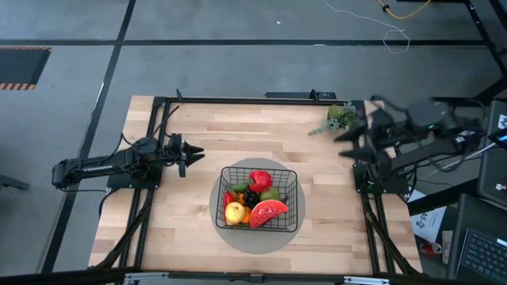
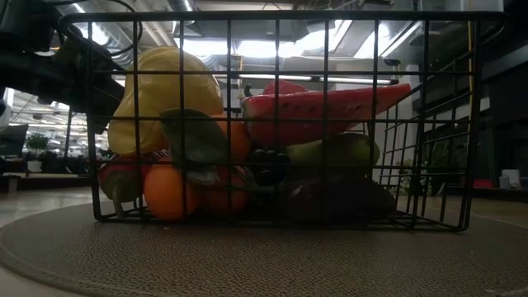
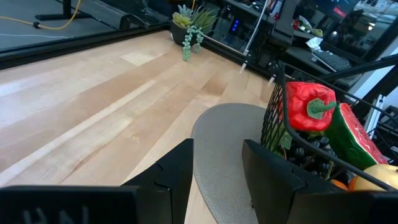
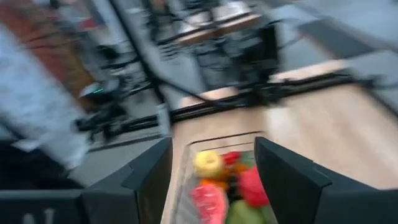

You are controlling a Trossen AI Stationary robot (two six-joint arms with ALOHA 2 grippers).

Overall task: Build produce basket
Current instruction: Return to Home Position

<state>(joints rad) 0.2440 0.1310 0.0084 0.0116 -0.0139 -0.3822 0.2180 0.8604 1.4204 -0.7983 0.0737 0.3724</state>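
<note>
- The left hand point(image 1: 192, 153) was empty, its fingers parted; the basket point(image 1: 260, 198) of produce point(image 1: 255, 204) sat near its fingertips.
- The right hand point(image 4: 214, 149) was part open and empty, with the basket ahead of it.

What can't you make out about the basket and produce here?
High view: whatever lies under the watermelon slice, lemon and red pepper.
Low view: dark pieces on the basket's floor, in shadow.
Left wrist view: basket cut by the picture's edge.
Right wrist view: part of the basket, behind the right claw.
</note>
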